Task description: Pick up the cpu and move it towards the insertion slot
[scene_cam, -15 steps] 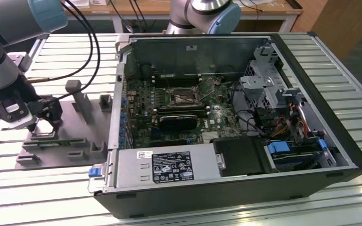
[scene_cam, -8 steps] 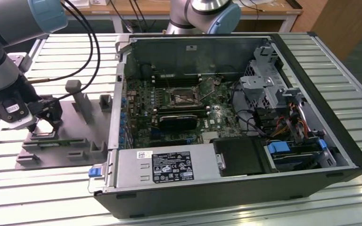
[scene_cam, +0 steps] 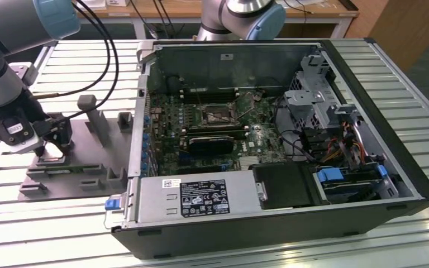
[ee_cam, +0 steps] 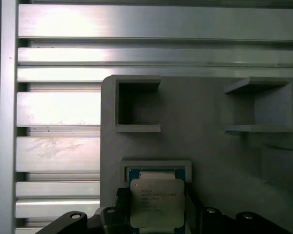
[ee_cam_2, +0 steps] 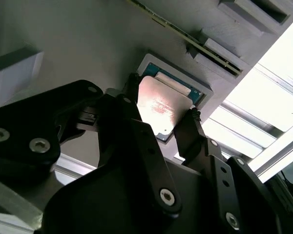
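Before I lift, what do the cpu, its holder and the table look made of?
The cpu: bare metal top plate, satin finish, with a soft pinkish glare across it. The holder: matte grey, probably plastic; flat even colour, no shine, blocky pockets. The table: silvery metal slats, likely aluminium; bright streaky reflections along the ribs.

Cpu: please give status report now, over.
Gripper shut on cpu, at grey holder. Slot inside case, toward exterior view's right, apart from cpu. Case wall stands between them.

Case wall (scene_cam: 141,111) — and post (scene_cam: 89,109) (upright) — stand between claw (scene_cam: 51,148) with cpu (ee_cam_2: 158,105) and slot (scene_cam: 216,114).
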Controlling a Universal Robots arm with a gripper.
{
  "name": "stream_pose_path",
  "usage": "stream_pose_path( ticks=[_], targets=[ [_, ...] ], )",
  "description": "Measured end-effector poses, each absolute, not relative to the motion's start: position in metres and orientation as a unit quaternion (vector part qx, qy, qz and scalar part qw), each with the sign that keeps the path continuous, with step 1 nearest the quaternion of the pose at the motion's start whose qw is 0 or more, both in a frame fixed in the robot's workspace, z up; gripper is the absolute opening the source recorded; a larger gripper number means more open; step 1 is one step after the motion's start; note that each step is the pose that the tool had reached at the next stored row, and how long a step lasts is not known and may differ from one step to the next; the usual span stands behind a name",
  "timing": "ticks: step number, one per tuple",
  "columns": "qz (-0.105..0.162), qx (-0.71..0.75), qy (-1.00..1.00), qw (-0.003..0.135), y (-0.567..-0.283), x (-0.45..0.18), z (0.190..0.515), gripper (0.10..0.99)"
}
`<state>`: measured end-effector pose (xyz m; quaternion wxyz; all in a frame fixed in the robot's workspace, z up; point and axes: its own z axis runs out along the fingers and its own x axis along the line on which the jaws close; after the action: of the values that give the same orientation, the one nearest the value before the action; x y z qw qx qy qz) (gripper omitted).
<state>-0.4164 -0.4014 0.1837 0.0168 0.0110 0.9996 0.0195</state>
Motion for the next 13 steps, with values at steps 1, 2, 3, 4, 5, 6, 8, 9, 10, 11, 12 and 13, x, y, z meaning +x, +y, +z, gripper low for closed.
stream_pose_path(
  ticks=[1,2,3,4,5,6,8,9,10,11,12,13],
  targets=[
    [0.020,0.011,1.000,0.017,-0.401,-0.416,0.184,0.537],
    [0.020,0.011,1.000,0.017,-0.401,-0.416,0.184,0.537],
    [0.020,0.011,1.000,0.017,-0.401,-0.416,0.184,0.537],
    [0.020,0.011,1.000,0.017,-0.401,-0.416,0.184,0.537],
    [0.020,0.011,1.000,0.017,-0.401,-0.416,0.184,0.537],
    [0.020,0.011,1.000,0.017,-0.401,-0.416,0.185,0.537],
    [0.020,0.011,1.000,0.017,-0.401,-0.416,0.189,0.537],
    [0.020,0.011,1.000,0.017,-0.401,-0.416,0.191,0.537],
    [0.020,0.011,1.000,0.017,-0.401,-0.416,0.193,0.537],
    [0.020,0.011,1.000,0.017,-0.401,-0.416,0.195,0.537],
    [0.020,0.011,1.000,0.017,-0.401,-0.416,0.197,0.537],
    [0.020,0.011,1.000,0.017,-0.401,-0.416,0.199,0.537]
  ],
)
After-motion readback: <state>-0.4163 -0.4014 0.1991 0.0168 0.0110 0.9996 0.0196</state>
